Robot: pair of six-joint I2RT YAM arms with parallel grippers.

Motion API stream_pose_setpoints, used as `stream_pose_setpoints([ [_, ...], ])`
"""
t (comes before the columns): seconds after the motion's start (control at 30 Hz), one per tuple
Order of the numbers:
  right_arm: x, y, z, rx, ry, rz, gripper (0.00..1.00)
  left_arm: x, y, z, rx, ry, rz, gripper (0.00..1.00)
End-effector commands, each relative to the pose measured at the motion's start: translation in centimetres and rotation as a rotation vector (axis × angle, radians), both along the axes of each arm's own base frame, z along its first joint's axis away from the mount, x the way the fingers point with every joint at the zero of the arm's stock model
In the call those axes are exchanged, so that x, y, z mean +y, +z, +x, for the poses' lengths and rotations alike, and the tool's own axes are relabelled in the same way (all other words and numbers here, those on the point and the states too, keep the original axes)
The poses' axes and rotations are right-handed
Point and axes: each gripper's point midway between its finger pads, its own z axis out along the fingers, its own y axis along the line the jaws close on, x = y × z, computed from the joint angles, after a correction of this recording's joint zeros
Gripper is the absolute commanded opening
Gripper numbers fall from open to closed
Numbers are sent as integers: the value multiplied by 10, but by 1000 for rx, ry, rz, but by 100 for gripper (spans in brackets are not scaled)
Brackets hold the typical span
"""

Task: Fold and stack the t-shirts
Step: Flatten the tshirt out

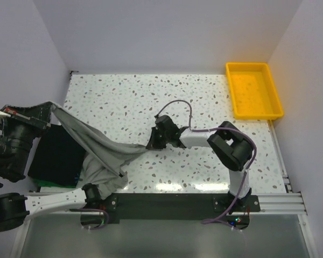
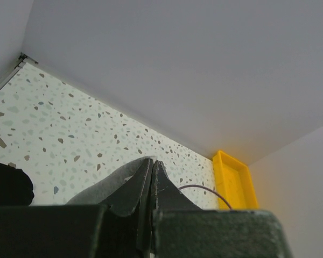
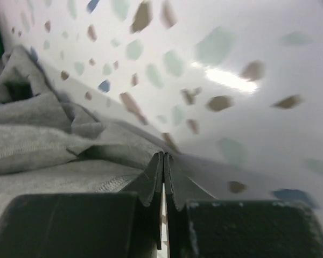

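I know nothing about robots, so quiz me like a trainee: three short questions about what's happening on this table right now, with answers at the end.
1. Which shirt is stretched between the two arms' jaws? A the black t-shirt, B the grey t-shirt, C the green t-shirt.
2. What colour peeks out from under the folded black t-shirt?
3. True or false: a folded shirt lies in the yellow tray.

Key: 1 B. 2 Green: the green t-shirt lies beneath it. 3 False.
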Motion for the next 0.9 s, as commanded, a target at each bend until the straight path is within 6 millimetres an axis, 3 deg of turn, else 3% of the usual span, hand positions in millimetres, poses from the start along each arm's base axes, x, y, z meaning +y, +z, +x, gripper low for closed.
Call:
stream_pose_setpoints([
  [0.0, -51, 24, 41, -21, -89, -51, 0, -17, 0, 9, -19, 1, -13, 0],
  [0.03, -60, 41, 50, -64, -90, -56, 0, -25, 2, 13, -33, -1, -14, 0],
  [0.07, -64, 59, 67, -106, -108, -54, 0, -39, -10, 19, -19, -1, 30, 0],
  [0.1, -88, 62, 81, -117, -140, -110, 0, -51, -14, 25, -15, -3, 59, 0],
  [0.13, -94, 89, 97, -161, -161, -94, 0, -63, -11, 31, -34, -2, 75, 0],
  [0.17, -104, 99, 106, -176, -179, -99, 0, -76, -21, 38, -22, 1, 120, 0],
  [0.2, -127, 108, 120, -187, -220, -125, 0, -91, -26, 46, -9, 7, 160, 0],
  [0.23, -137, 135, 134, -237, -250, -109, 0, -99, -24, 50, -16, 16, 178, 0],
  [0.27, -147, 150, 141, -262, -271, -112, 0, -106, -25, 55, -17, 24, 203, 0],
  [0.3, -170, 159, 150, -274, -306, -142, 0, -117, -25, 62, -20, 27, 235, 0],
  [0.33, -181, 173, 158, -301, -337, -151, 0, -123, -16, 67, -52, 34, 238, 0],
  [0.37, -188, 205, 167, -361, -360, -125, 0, -134, -14, 72, -71, 2, 255, 0],
  [0.4, -205, 217, 174, -374, -392, -133, 0, -138, -15, 88, -68, 25, 279, 0],
  [0.43, -212, 245, 182, -426, -415, -114, 0, -141, -16, 98, -63, 13, 272, 0],
  [0.47, -219, 259, 186, -451, -433, -111, 0, -134, -3, 117, -85, -5, 252, 0],
  [0.5, -235, 270, 191, -457, -464, -121, 0, -144, -12, 138, -53, -23, 273, 0],
  [0.53, -242, 301, 196, -511, -490, -94, 0, -145, -13, 151, -43, -38, 261, 0],
  [0.57, -249, 313, 200, -530, -513, -87, 0, -137, 1, 163, -69, -43, 249, 0],
  [0.6, -264, 327, 204, -546, -553, -80, 0, -143, -4, 183, -49, -48, 264, 0],
  [0.63, -269, 356, 206, -600, -576, -49, 0, -141, 1, 192, -51, -48, 255, 0],
  [0.67, -281, 370, 209, -620, -611, -45, 0, -132, 30, 197, -106, -54, 221, 0],
  [0.7, -286, 383, 210, -638, -632, -29, 0, -136, 30, 212, -101, -62, 219, 0],
  [0.73, -291, 417, 209, -705, -656, 2, 0, -136, 40, 218, -120, -68, 202, 0],
  [0.77, -297, 434, 209, -739, -674, 12, 0, -126, 74, 215, -190, -64, 171, 0],
  [0.8, -305, 448, 206, -761, -705, 14, 0, -130, 74, 231, -183, -69, 170, 0],
  [0.83, -310, 480, 201, -826, -725, 43, 0, -129, 82, 232, -189, -75, 159, 0],
  [0.87, -314, 496, 197, -856, -738, 58, 0, -120, 117, 222, -267, -71, 133, 0],
])
